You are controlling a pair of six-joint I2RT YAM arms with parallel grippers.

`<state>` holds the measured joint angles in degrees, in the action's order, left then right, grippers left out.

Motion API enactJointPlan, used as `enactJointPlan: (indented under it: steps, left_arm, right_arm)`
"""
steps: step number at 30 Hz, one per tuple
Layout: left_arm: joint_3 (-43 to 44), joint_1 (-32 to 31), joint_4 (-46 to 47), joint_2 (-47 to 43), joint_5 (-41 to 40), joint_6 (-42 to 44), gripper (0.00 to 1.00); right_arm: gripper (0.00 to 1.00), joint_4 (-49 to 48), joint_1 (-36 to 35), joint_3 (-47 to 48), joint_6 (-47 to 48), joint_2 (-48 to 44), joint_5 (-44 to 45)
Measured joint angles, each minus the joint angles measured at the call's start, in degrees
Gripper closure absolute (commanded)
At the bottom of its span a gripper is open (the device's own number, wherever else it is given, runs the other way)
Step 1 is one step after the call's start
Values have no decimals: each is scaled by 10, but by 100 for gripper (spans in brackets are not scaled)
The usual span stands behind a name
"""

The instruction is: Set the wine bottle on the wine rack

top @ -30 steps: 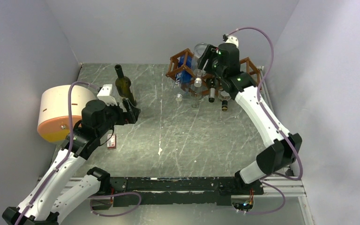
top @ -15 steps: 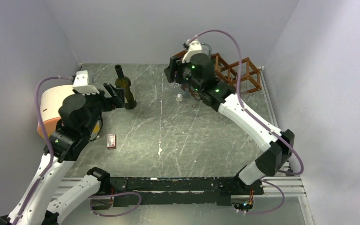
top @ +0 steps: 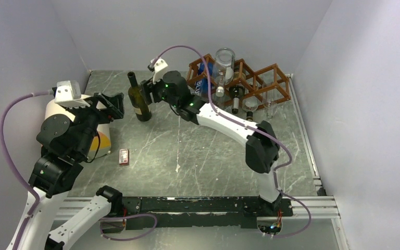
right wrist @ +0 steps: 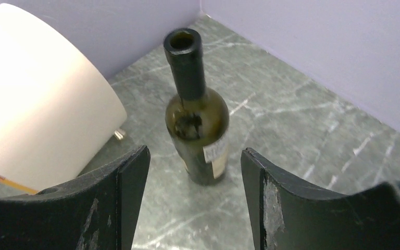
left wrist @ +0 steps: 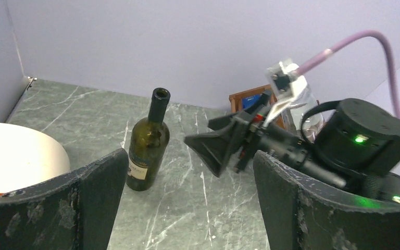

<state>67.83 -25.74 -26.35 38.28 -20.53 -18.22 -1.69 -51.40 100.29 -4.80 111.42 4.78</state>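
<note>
Wine bottle [top: 139,101], green, upright on the table [top: 198,151], well left of the wine rack [top: 278,70], ungrasped: right gripper [top: 148,92] spread just beside it, left gripper [top: 112,104] spread nearby; grasp, lift and racking outstanding.

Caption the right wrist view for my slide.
Open right hand faces the upright wine bottle near a white drum.

The wine bottle [top: 138,99] stands upright at the table's [top: 198,151] back left — the wine rack [top: 263,79] sits well right of it, a small box [top: 124,155] lies in front.
</note>
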Motion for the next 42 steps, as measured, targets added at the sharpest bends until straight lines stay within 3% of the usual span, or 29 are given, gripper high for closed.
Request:
enactJointPlan:
  steps: [8,11,23,25,29,42]
  left_arm:
    - [0,0,-33,-3,0,-12,7]
    - [-1,0,-41,-4,1,-15,7]
    - [-5,0,-69,-5,1,-32,7]
    - [-9,0,-70,-4,1,-34,7]
    - [-10,0,-72,0,2,-37,7]
    - [-78,0,-47,-16,50,-41,7]
  right_arm:
    - [31,-70,-7,114,6,135,-21]
    - [35,-73,-7,188,8,194,-24]
    - [83,-111,-9,233,47,259,-4]
    - [91,-121,-12,226,53,259,5]
    - [95,-143,-20,189,68,238,20]
    - [100,-146,-30,-71,80,20,50]
